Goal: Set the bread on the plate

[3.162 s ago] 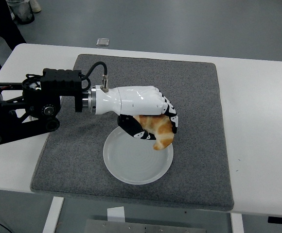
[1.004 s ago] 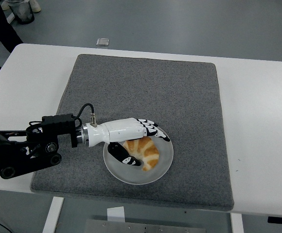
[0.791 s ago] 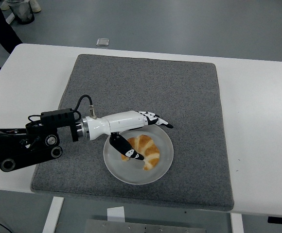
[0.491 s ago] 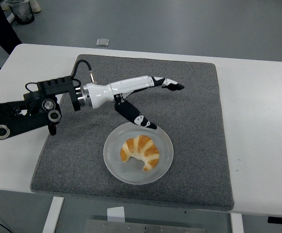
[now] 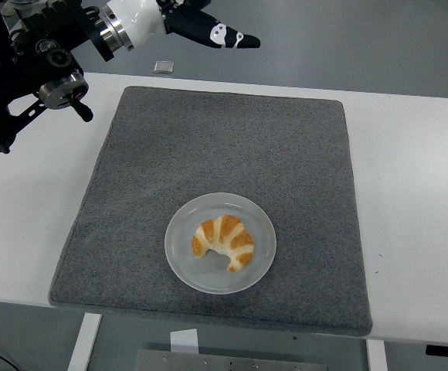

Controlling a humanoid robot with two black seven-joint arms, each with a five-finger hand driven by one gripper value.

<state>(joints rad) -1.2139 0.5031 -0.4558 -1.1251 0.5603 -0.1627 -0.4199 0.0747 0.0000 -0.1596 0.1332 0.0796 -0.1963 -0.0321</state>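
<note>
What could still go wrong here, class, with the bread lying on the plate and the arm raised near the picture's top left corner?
1. The croissant lies near the middle of the plate, both tips clear of the rim; a jolt might roll it onto the grey mat.
2. The plate sits near the mat's front edge, so a knock to the table could shift it.
3. The left hand is open overhead; a low return could clip the plate.

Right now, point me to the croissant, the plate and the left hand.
croissant [image 5: 224,241]: head view, middle of its striped crust.
plate [image 5: 182,259]: head view, bare left part of the white dish.
left hand [image 5: 208,29]: head view, black finger, raised near the top edge, holding nothing.
</note>
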